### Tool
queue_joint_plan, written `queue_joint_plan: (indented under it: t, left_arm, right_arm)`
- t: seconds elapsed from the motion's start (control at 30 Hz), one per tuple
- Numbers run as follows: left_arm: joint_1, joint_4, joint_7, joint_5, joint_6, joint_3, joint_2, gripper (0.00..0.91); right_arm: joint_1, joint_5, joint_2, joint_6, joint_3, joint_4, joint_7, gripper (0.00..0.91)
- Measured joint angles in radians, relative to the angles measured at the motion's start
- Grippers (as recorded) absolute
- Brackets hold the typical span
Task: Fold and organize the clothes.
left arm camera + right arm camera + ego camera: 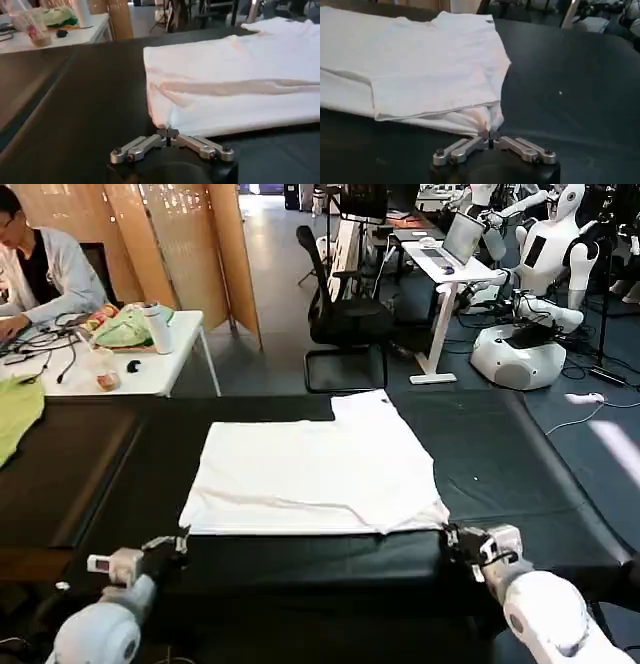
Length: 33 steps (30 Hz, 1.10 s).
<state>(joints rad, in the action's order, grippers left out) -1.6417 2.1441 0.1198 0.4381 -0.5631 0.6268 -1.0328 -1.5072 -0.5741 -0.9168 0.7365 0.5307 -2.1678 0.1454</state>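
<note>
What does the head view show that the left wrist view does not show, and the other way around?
Only the head view shows both grippers together: the left gripper at the near left corner of the white T-shirt and the right gripper at its near right corner. It also shows a yellow-green cloth at the left edge.

Only the left wrist view shows, close up, the left gripper's fingertips shut at the T-shirt's corner edge.

Both show the T-shirt on the black table and the white side table behind.

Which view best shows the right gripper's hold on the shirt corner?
The right wrist view: the right gripper is shut on the near corner of the white T-shirt. The head view shows that gripper at the corner from farther off. The left wrist view shows the left gripper instead.
</note>
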Motion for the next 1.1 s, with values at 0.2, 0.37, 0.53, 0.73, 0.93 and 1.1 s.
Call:
queue_joint_plan:
  t: [0.2,0.37,0.53,0.73,0.93,1.1]
  left_arm:
    - [-0.078,0.044,0.004,-0.002,-0.017,0.02,-0.008,0.878]
    - [-0.119,0.088,0.023,-0.012,-0.072,0.038,-0.007,0.878]
    - [-0.157,0.153,0.033,-0.001,-0.157,0.066,0.005,0.878]
    - [-0.124,0.204,0.02,0.02,-0.123,0.104,0.022,0.878]
    - [0.054,0.123,0.071,0.162,-0.091,0.073,0.033,0.878]
    - [0.247,0.008,0.083,0.236,-0.097,0.03,0.045,0.878]
  right_arm:
    - [-0.054,0.0,-0.002,0.0,0.016,-0.046,-0.007,0.878]
    - [-0.102,-0.001,0.005,0.0,0.043,-0.105,-0.002,0.878]
    - [-0.143,-0.029,0.013,0.0,0.095,-0.174,-0.005,0.878]
    - [-0.051,-0.061,-0.012,0.0,0.108,-0.15,-0.016,0.878]
    - [0.175,-0.076,-0.036,-0.039,0.029,-0.002,-0.036,0.878]
    - [0.385,-0.075,-0.054,-0.079,-0.067,0.147,-0.04,0.878]
